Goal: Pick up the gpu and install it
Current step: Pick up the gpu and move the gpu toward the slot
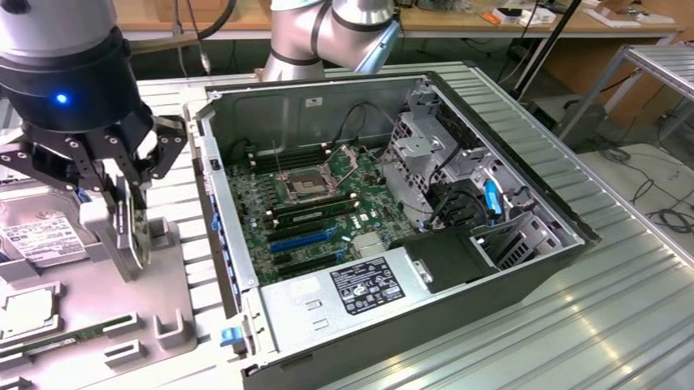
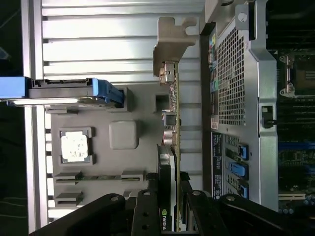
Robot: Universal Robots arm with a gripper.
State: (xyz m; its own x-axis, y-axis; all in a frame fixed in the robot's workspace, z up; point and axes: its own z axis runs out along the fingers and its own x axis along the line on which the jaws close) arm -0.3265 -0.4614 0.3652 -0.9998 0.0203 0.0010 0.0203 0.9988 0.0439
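The gripper (image 1: 126, 193) has its fingers (image 2: 146, 212) closed on the gpu (image 2: 173, 105), held edge-on with the silver bracket (image 2: 172, 42) farthest from the wrist. The gpu sits over the grey tray (image 1: 162, 325), just outside the open case (image 1: 314, 101). The motherboard (image 1: 325, 203) lies inside the case.

I log one ribbed aluminium table (image 1: 618, 301). Directly on it: an open computer case (image 1: 434, 317), lying on its side, and a grey parts tray (image 1: 174, 313) just beside it, at the exterior view's left.
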